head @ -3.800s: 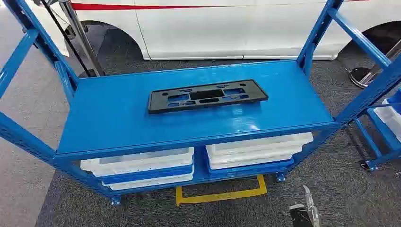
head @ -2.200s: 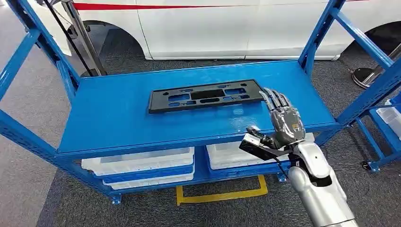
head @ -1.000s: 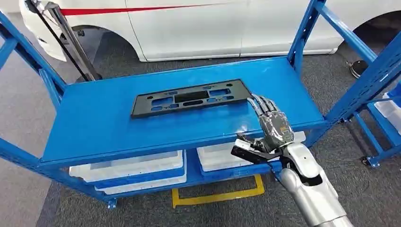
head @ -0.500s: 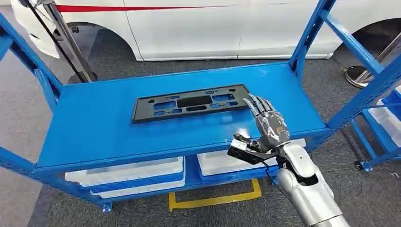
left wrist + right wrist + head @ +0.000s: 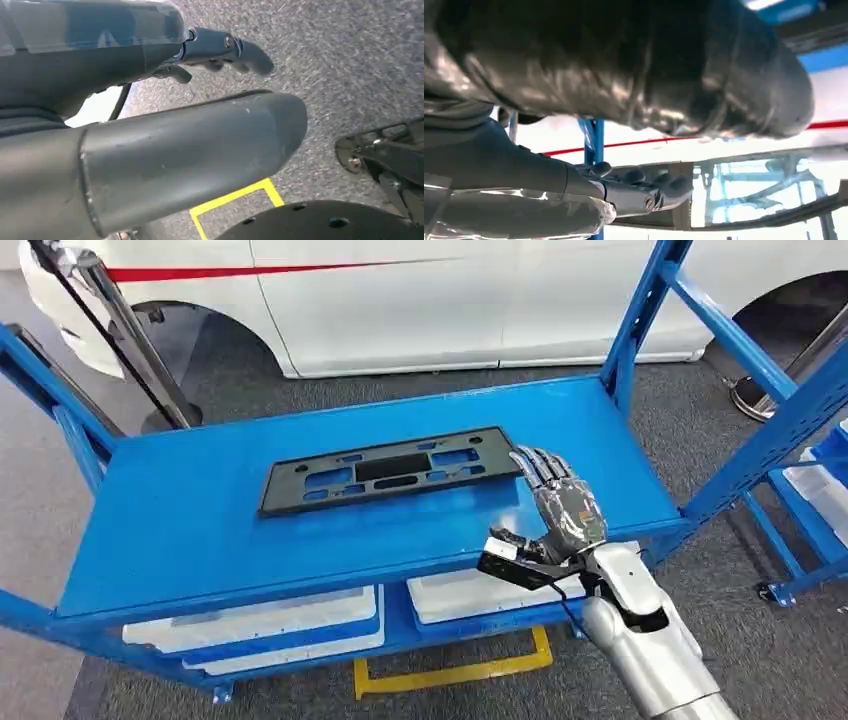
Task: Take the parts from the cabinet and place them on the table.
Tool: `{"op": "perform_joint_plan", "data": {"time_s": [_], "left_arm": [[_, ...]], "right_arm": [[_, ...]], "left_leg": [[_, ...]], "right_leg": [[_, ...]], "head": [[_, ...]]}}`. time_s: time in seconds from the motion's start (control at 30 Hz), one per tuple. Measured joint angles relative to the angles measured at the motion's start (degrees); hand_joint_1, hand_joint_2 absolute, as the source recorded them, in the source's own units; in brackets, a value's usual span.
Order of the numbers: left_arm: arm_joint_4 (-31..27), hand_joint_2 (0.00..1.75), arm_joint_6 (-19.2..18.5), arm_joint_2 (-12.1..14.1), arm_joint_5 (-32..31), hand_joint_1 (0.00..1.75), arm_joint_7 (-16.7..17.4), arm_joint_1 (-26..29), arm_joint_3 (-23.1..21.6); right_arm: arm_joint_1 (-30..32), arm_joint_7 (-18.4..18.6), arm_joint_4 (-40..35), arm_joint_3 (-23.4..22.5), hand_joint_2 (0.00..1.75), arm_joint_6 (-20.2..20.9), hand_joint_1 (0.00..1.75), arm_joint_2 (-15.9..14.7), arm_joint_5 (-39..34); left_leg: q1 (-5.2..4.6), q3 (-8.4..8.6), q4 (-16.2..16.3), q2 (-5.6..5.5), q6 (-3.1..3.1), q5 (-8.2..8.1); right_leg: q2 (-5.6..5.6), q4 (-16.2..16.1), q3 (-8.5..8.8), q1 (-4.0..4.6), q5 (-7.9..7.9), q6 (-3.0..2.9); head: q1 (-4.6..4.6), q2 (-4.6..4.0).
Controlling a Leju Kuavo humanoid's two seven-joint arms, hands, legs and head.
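I had the right hand [image 5: 562, 502] over the blue shelf [image 5: 200, 530], fingers stretched out flat and slightly apart, their tips at the right end of the black part [image 5: 390, 468], which lay flat mid-shelf. Whether they touched it I could not tell; the hand blocked much of the wrist view. My left hand [image 5: 150, 150] hung over grey carpet [image 5: 350, 60], apparently holding nothing, fingers loosely curled.

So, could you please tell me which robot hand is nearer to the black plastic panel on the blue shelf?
The right robot hand: its fingertips reach the near right end of the black panel. The left robot hand hangs low over the grey carpet, away from the shelf.
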Motion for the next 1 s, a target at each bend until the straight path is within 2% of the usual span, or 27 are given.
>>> {"op": "perform_joint_plan", "data": {"time_s": [0.03,0.07,0.1,0.13,0.17,0.2,0.27,0.3,0.33,0.43,0.47,0.5,0.53,0.57,0.6,0.63,0.67,0.7,0.77,0.8,0.83,0.87,0.93,0.97,1.0], "left_arm": [[0.0,0.00,0.0,0.0,0.0,0.00,0.0,0.0,0.0],[0.0,0.00,0.0,0.0,0.0,0.00,0.0,0.0,0.0],[0.0,0.00,0.0,0.0,0.0,0.00,0.0,0.1,0.0],[0.0,0.00,0.0,0.0,0.0,0.00,0.0,0.2,0.0],[0.0,0.00,0.0,0.0,0.0,0.00,0.0,0.2,0.0],[0.0,0.00,0.0,0.0,0.0,0.00,0.0,0.2,0.0],[0.0,0.00,0.0,0.0,0.0,0.00,0.0,0.2,0.0],[0.1,0.00,0.0,0.0,0.0,0.00,0.0,0.3,0.0],[0.1,0.00,0.0,0.0,0.0,0.00,0.0,0.2,0.0],[0.1,0.00,0.0,0.0,0.0,0.00,0.0,0.2,0.0],[0.1,0.00,0.0,0.0,0.0,0.00,0.0,0.2,0.0],[0.1,0.00,0.0,0.0,0.0,0.00,0.0,0.2,0.0],[0.1,0.00,0.0,0.0,0.0,0.00,0.0,0.2,0.0],[0.1,0.00,0.0,0.0,0.0,0.00,0.0,0.2,0.0],[0.1,0.00,0.0,0.0,0.0,0.00,0.0,0.1,0.0],[0.1,0.00,0.0,0.0,0.0,0.00,0.0,0.1,0.0],[0.1,0.00,0.0,0.0,-0.1,0.00,0.0,0.1,0.0],[0.1,0.00,0.0,0.0,-0.2,0.00,0.0,0.1,0.0],[0.1,0.00,0.0,0.0,-0.4,0.00,0.0,0.2,0.0],[0.1,0.00,0.0,0.0,-0.5,0.00,0.0,0.2,0.0],[0.3,0.00,0.0,-0.2,-0.5,0.00,0.0,0.1,0.0],[0.3,0.00,0.0,-0.2,-0.5,0.00,0.0,0.1,0.0],[0.3,0.00,0.0,-0.2,-0.7,0.00,0.0,0.0,0.0],[0.3,0.00,0.0,-0.1,-0.7,0.00,0.0,-0.1,0.0],[0.3,0.00,0.0,-0.1,-0.9,0.00,0.0,-0.1,0.0]], "right_arm": [[-0.1,0.0,0.1,0.4,0.00,0.2,0.00,0.3,0.0],[-0.1,0.0,0.3,0.7,0.00,0.2,0.00,0.4,0.0],[0.0,0.0,0.5,0.9,0.00,0.2,0.00,0.7,0.0],[0.0,0.0,0.6,1.1,0.00,0.2,0.00,0.8,0.0],[0.0,0.0,0.7,1.2,0.00,0.2,0.00,0.9,0.0],[0.0,0.0,0.7,1.2,0.00,0.2,0.00,0.9,0.0],[-0.1,0.0,0.7,1.4,0.00,0.2,0.00,1.0,0.0],[-0.2,0.0,0.8,1.5,0.00,0.2,0.00,1.0,0.0],[-0.3,0.0,0.9,1.7,0.00,0.3,0.00,1.0,0.0],[-0.4,0.0,0.9,2.0,0.00,0.2,0.00,1.1,0.0],[-0.5,0.0,0.9,2.0,0.00,0.2,0.00,1.1,0.0],[-0.7,0.0,0.9,2.0,0.00,0.2,0.00,1.1,0.0],[-0.8,0.0,0.9,2.0,0.00,0.2,0.00,1.1,0.0],[-0.8,0.0,1.0,2.1,0.00,0.2,0.00,1.1,0.0],[-0.7,0.0,1.1,2.1,0.00,0.2,0.00,1.1,0.0],[-0.6,0.0,1.2,2.2,0.00,0.2,0.00,1.1,0.0],[-0.6,0.0,1.4,2.4,0.00,0.3,0.00,1.1,0.0],[-0.7,0.0,1.5,2.5,0.00,0.3,0.00,1.1,0.0],[-1.0,0.0,1.6,2.7,0.00,0.6,0.00,1.4,0.0],[-1.2,0.0,1.6,2.8,0.00,0.6,0.00,1.4,0.0],[-1.6,0.0,1.9,3.0,0.00,0.8,0.00,1.7,0.0],[-2.1,0.1,2.1,3.2,0.00,1.1,0.00,2.1,0.0],[-2.5,0.3,2.4,3.6,0.00,1.6,0.00,2.9,0.0],[-2.6,0.4,2.5,3.9,0.00,1.7,0.00,3.4,0.0],[-2.8,0.4,2.6,4.0,1.75,1.7,0.00,3.8,0.0]], "left_leg": [[0.06,-2.71,4.8,0.00,-0.17,-1.94],[0.06,-5.12,8.8,0.00,-0.29,-3.10],[0.06,-6.73,10.9,0.01,-0.35,-2.87],[0.06,-6.88,10.1,0.01,-0.33,-1.17],[0.06,-6.30,8.1,0.02,-0.29,0.59],[0.06,-5.87,6.9,0.02,-0.26,1.50],[0.07,-1.66,-3.4,0.01,0.11,7.97],[-0.13,-0.69,-5.0,-0.21,0.36,7.46],[-0.26,-0.42,-6.4,-0.24,0.66,7.16],[-0.32,-0.51,-6.2,-0.32,1.53,6.88],[0.11,0.04,-6.9,-0.25,2.03,7.09],[0.03,0.32,-7.1,-0.23,2.34,6.97],[0.02,0.39,-7.1,-0.21,2.71,6.85],[-0.04,0.45,-7.0,-0.19,2.89,6.71],[-0.12,0.54,-7.0,-0.19,3.10,6.56],[-0.16,0.64,-7.0,-0.21,3.15,6.42],[-0.19,0.93,-6.9,-0.28,3.15,6.16],[-0.22,1.33,-6.8,-0.37,3.10,5.84],[-0.35,2.51,-6.8,-0.46,2.91,5.06],[-0.33,2.66,-6.8,-0.45,2.75,4.73],[-0.80,2.43,-6.5,-0.44,2.35,4.49],[-0.52,2.11,-6.5,-0.40,2.15,4.58],[-0.49,2.42,-6.9,-0.16,1.65,4.42],[-0.71,2.53,-6.8,-0.16,1.20,3.95],[-0.52,2.39,-5.5,-0.19,0.90,3.24]], "right_leg": [[-0.01,0.0,0.18,0.08,-0.19,-0.20],[-0.03,0.0,0.33,0.17,-0.39,-0.25],[-0.01,0.0,0.55,0.19,-0.62,-0.24],[0.04,0.1,0.89,0.19,-0.85,-0.18],[0.08,0.1,1.18,0.19,-1.06,-0.11],[0.11,0.1,1.32,0.18,-1.15,-0.07],[0.14,0.2,2.40,0.15,-1.99,0.35],[0.18,0.3,2.42,0.48,-2.29,0.74],[0.30,0.5,2.16,0.59,-2.34,0.96],[0.20,-0.1,2.40,0.58,-2.45,1.85],[0.19,0.3,2.42,0.33,-3.04,2.19],[0.08,2.0,1.77,0.35,-3.94,2.35],[0.08,5.7,-0.17,0.36,-5.79,2.51],[0.06,10.4,-2.81,0.33,-7.69,2.67],[0.06,14.5,-5.33,0.31,-9.00,2.78],[0.05,17.1,-7.09,0.31,-9.32,2.83],[0.05,17.4,-7.98,0.33,-7.89,2.77],[0.05,15.0,-7.25,0.34,-5.45,2.59],[0.03,5.1,-3.08,0.46,0.96,1.86],[-0.06,2.4,-1.91,0.66,1.54,1.30],[-0.19,1.5,-1.69,1.15,1.38,1.10],[-0.17,0.8,-1.41,1.19,0.57,0.93],[0.10,0.7,-1.46,1.32,0.48,0.74],[0.09,0.0,-0.82,0.46,0.62,0.52],[0.08,-0.4,-0.25,0.46,0.54,0.28]], "head": [[0.00,0.00],[0.02,0.00],[0.00,0.00],[0.00,0.00],[0.00,0.00],[0.00,0.00],[0.02,0.00],[0.04,0.00],[0.00,0.00],[0.04,0.00],[0.02,0.00],[0.07,0.00],[0.07,0.00],[0.07,0.00],[0.07,0.00],[0.07,0.00],[0.07,0.00],[0.07,0.00],[0.07,0.00],[0.09,0.00],[0.07,0.00],[0.15,0.00],[0.04,0.00],[0.04,0.00],[0.04,0.00]]}}
